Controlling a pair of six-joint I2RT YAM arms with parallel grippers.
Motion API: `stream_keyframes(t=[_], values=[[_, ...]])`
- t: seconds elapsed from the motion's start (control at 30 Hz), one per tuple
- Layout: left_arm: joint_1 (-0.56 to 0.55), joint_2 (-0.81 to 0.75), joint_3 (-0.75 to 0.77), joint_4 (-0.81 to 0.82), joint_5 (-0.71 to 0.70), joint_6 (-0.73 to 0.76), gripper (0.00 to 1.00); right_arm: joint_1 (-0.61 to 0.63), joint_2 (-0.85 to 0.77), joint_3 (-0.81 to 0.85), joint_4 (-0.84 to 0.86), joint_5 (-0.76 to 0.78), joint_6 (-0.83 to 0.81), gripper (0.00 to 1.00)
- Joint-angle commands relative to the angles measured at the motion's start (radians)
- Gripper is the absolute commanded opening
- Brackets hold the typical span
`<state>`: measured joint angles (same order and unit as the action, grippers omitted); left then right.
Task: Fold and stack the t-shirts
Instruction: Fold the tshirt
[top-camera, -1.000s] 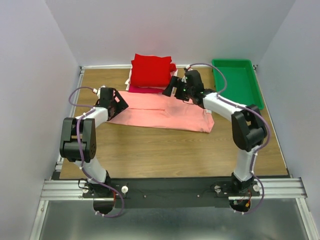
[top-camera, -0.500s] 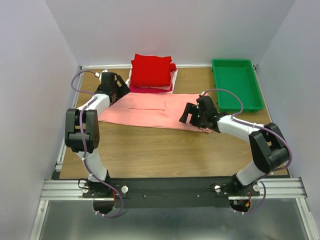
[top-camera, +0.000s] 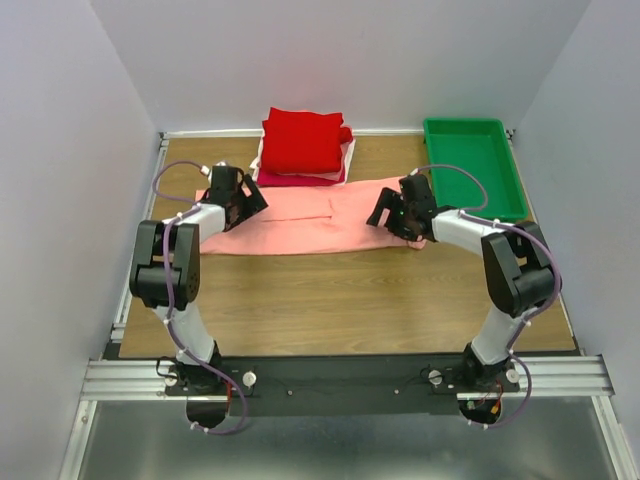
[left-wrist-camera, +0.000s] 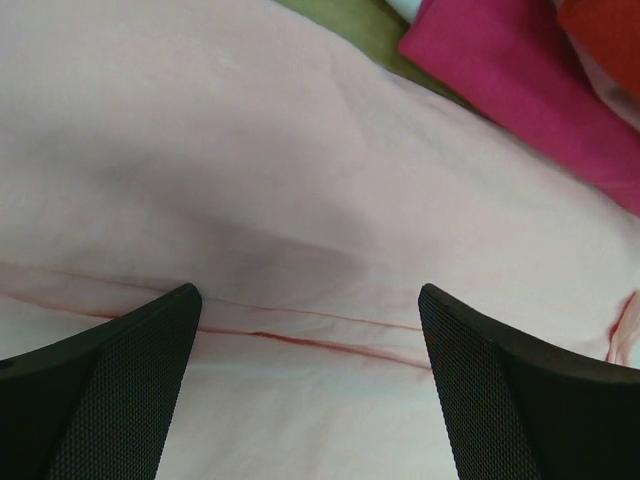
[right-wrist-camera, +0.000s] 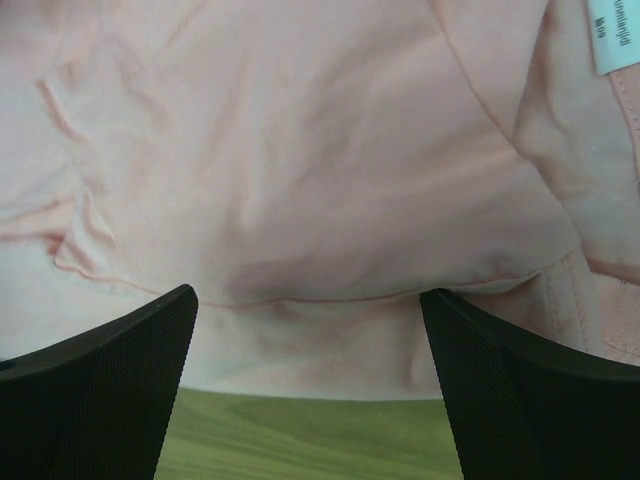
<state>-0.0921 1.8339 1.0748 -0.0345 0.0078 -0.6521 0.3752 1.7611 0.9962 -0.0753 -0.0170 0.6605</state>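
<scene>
Cloth first, on your left: the left gripper (top-camera: 248, 202) hangs low over the left end of the salmon-pink t-shirt (top-camera: 320, 215). Its jaws are spread wide and hold nothing, and a stitched seam (left-wrist-camera: 300, 337) runs across the gap between them. That reads as a line-up for a pinch on that end, not a grip yet.

The shirt lies flat as a long band across the middle of the table (top-camera: 330, 300), already narrowed lengthwise. I judge the step in hand to be the crosswise fold that brings one end over the other.

Just behind it, at the back edge, sits the finished pile: magenta t-shirt (top-camera: 295, 180) at the bottom, white t-shirt (top-camera: 349, 160) barely showing, bright red t-shirt (top-camera: 302, 140) on top. Working the pink one this close keeps its trip to the pile short.

Further right, the right gripper (top-camera: 382, 213) mirrors the left over the shirt's right end. Its jaws are likewise wide apart and empty, straddling the hem (right-wrist-camera: 330, 297) where cloth gives way to wood; a white label (right-wrist-camera: 612, 35) shows at the frame's corner. The green tray (top-camera: 470, 124) stands beyond, clear of the cloth.

Against half a second ago, your left arm has come off the back-left corner down onto the left end. Your right arm has drawn back from the near-right corner onto the right end. The shirt's near-right edge seems to lie a little further from you.
</scene>
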Motion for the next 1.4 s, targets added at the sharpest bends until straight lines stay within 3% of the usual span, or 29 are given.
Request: stream_keyframes(t=[0.0,0.3,0.5,0.63,0.8,0.9,1.1,1.37], values=[[-0.037,-0.065,-0.122,-0.088,-0.026,-0.018,0.98,-0.047,0.129,0.071,-0.05,-0.017,-0.041,1.0],[-0.247,-0.297,-0.393,-0.102,-0.022,-0.128,0.98,-0.099,0.288,0.288,-0.144,-0.014,-0.101,1.0],[-0.478,-0.454,-0.556,-0.091,0.03,-0.289,0.98,-0.147,0.422,0.449,-0.246,-0.006,-0.165,1.0],[-0.671,-0.492,-0.573,-0.032,0.053,-0.38,0.98,-0.15,0.506,0.573,-0.29,-0.004,-0.214,1.0],[-0.85,-0.334,-0.469,0.008,0.061,-0.386,0.98,-0.151,0.61,0.722,-0.336,-0.073,-0.243,1.0],[-0.919,-0.216,-0.312,0.005,0.067,-0.333,0.98,-0.151,0.681,0.818,-0.363,-0.095,-0.265,1.0],[-0.957,-0.03,-0.119,0.002,0.124,-0.265,0.98,-0.173,0.787,0.964,-0.409,-0.106,-0.277,1.0],[-0.962,0.103,0.063,-0.011,0.164,-0.222,0.98,-0.219,0.899,1.163,-0.434,-0.121,-0.303,1.0]])
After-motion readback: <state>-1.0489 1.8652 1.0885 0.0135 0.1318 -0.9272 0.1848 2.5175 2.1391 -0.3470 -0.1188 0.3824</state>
